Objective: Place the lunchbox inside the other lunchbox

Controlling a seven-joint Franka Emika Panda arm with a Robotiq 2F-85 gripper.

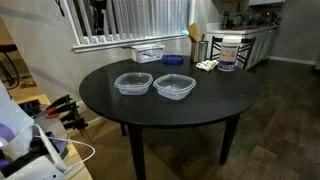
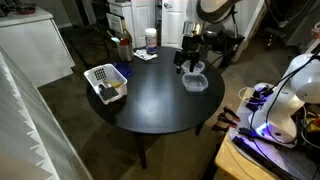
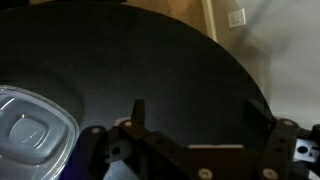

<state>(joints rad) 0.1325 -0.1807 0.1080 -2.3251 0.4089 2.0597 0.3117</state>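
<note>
The black Robotiq gripper (image 3: 200,118) enters the wrist view from the bottom edge, its two fingers (image 3: 138,110) spread wide with only bare tabletop between them. It is tilted so that the camera looks across the table to the far rim and the wall. In an exterior view the gripper (image 2: 189,66) hangs from the white arm (image 2: 214,9), high over the table's edge by the tubs. A shallow clear plastic rounded-square lunchbox (image 3: 30,125) lies below the fingers, untouched. On the round black table (image 1: 225,100) this lunchbox (image 1: 173,87) and the other lunchbox (image 1: 132,83), its clear twin, sit side by side, neither inside the other. Beyond them stand an open white basket (image 1: 147,53) and a small blue dish (image 1: 172,60).
</note>
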